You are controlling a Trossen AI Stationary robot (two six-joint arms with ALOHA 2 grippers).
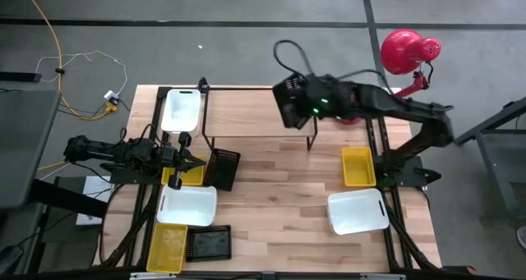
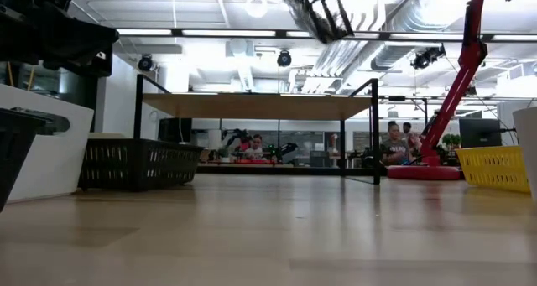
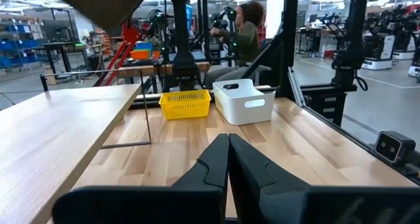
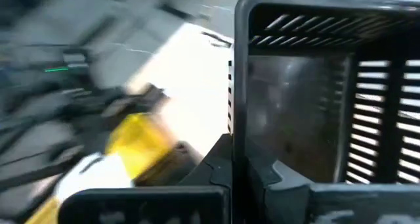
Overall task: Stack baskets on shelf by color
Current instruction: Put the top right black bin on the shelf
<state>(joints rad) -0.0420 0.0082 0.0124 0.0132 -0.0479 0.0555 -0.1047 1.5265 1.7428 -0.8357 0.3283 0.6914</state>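
Observation:
My right gripper (image 1: 292, 109) is shut on a black mesh basket (image 1: 287, 99), held high above the right end of the shelf (image 2: 252, 106). The basket also shows at the top of the low view (image 2: 321, 9). My left gripper (image 1: 184, 160) is shut and empty, low over a yellow basket (image 1: 191, 176) at the table's left. A white basket (image 1: 181, 109) rests by its bottom on the table beside the shelf's left end. Another black basket (image 1: 223, 167) stands on the table in front of the shelf. My right gripper pinches one wall of the black basket at its rim (image 4: 240, 119) between its two fingers, one on the inner side and one on the outer. The basket is lifted clear of shelf and table and hangs tilted, its open side turned sideways.
At the near left lie a white basket (image 1: 187, 204), a yellow one (image 1: 167, 247) and a black one (image 1: 208, 244). At the right stand a yellow basket (image 1: 358, 165) and a white one (image 1: 357, 212). A red lamp (image 1: 407, 52) stands at the far right. People sit beyond the table.

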